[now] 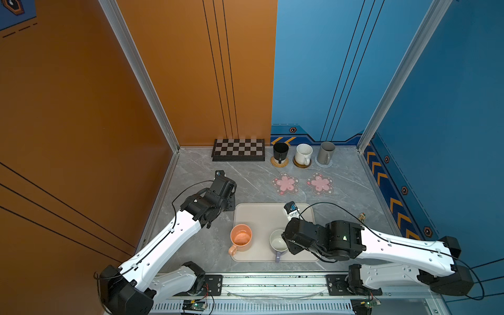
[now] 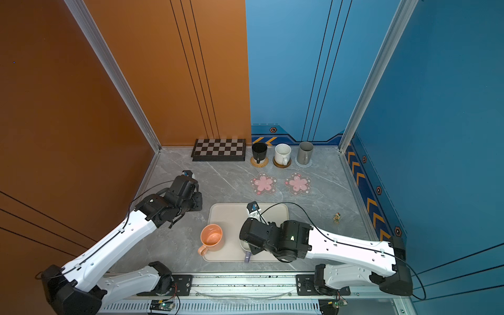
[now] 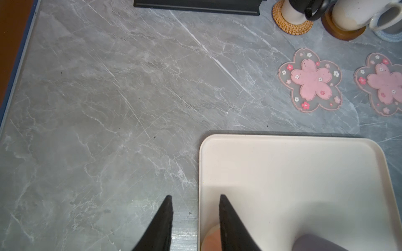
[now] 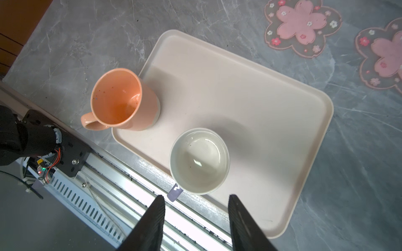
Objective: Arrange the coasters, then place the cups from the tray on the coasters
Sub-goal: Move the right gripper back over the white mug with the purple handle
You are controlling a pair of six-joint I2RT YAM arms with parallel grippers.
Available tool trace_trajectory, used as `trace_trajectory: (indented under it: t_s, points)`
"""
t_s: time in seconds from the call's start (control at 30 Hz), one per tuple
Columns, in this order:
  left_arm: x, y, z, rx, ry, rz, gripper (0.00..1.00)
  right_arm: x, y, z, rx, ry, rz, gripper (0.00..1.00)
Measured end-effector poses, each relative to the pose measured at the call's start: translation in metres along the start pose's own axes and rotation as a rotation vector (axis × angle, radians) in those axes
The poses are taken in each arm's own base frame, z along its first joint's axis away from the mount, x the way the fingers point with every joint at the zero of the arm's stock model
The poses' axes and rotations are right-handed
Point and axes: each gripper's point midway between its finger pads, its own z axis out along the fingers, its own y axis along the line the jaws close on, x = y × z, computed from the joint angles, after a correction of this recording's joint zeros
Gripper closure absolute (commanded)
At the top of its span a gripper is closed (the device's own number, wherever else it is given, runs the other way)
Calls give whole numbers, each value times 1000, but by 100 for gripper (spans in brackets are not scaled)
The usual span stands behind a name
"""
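Though partly unseen overhead, right tool (image 4: 196, 196) gapes.

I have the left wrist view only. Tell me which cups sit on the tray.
Observer: Two cups. The peach-orange mug and the lavender mug both stand along the near edge of the tray.
Operator: Report the right pincer.
Observer: The right pincer hangs open by the lavender mug's handle side and holds nothing.
Operator: Give me the peach-orange mug's handle direction.
Observer: It juts out past the tray's left rim, near the front corner.
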Motion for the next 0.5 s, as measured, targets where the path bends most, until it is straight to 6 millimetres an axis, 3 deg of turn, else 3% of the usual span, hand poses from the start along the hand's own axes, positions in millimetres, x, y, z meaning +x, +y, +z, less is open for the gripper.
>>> trace_trajectory:
  t_s: [0.23,0.4,0.5]
  points:
    - [9,4,-4,3,3,2,64,47,31,33,52,138,-43,54]
    - [10,2,-6,15,1,8,64,76,36,62,119,246,-59,55]
    - [15,4,-6,15,6,11,64,83,38,72,135,271,-54,55]
